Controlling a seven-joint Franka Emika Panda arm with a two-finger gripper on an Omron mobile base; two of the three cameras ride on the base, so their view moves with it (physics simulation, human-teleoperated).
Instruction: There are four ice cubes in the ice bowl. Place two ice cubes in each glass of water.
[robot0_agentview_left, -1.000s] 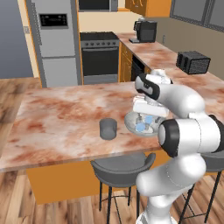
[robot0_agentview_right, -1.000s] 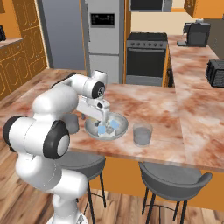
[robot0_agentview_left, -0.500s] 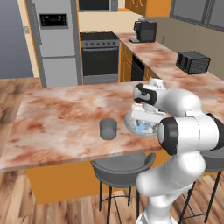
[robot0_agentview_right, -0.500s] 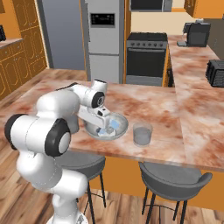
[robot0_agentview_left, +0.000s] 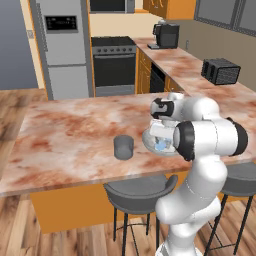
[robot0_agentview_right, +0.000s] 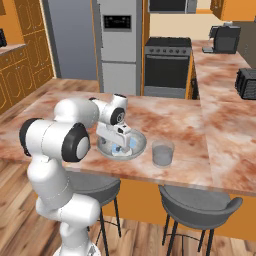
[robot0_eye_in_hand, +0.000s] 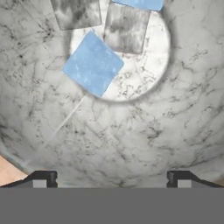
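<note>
Tool (robot0_eye_in_hand: 112, 177) wide open, empty, down inside ice bowl (robot0_eye_in_hand: 131, 144) on tabletop (robot0_agentview_left: 70, 135). One blue ice cube (robot0_eye_in_hand: 92, 63) sits diamond-wise; another at edge (robot0_eye_in_hand: 142, 3). One tumbler (robot0_agentview_right: 162, 153) on each side of bowl.

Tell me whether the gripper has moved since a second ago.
Yes. The gripper has come down into the ice bowl, which has stayed put on the counter; its jaws are open, close over an ice cube.
</note>
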